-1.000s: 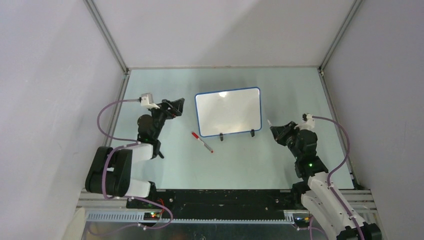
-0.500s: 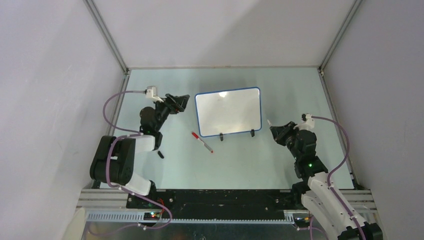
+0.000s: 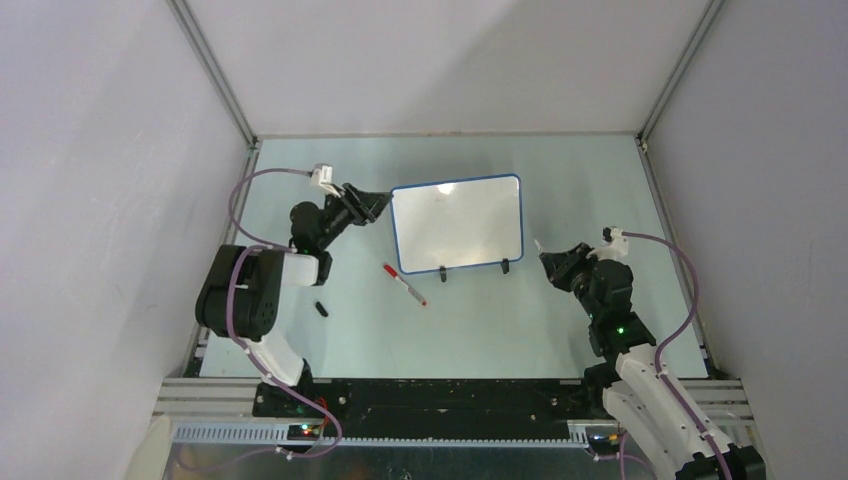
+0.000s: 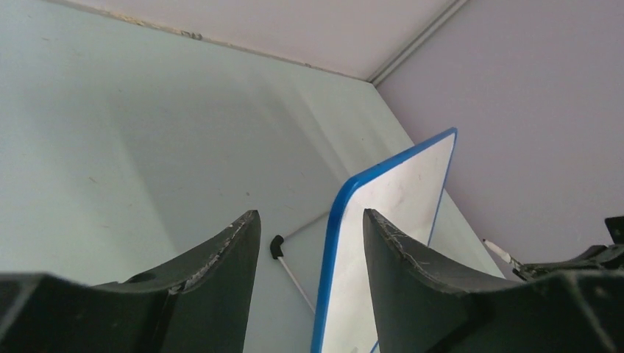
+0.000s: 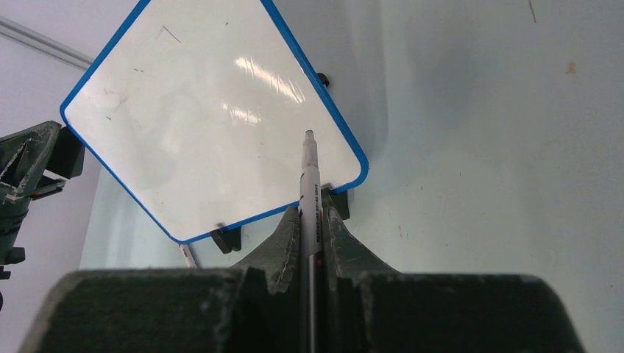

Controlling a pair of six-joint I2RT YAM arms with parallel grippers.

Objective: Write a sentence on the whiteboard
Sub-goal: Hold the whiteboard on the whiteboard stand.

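Whiteboard [image 3: 457,224] stands propped; left claw [image 4: 309,215] gapes just beside its blue rim, right claw [image 5: 313,209] clamps a marker [image 5: 309,169].

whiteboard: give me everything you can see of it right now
The whiteboard is a small white rectangle with a thin blue rim and rounded corners, propped leaning back on two black feet on the pale table. Its glossy face is blank bar faint specks and light glare. The left gripper straddles its left edge with jaws apart; contact unclear. The right gripper aims a marker at it, tip apart.
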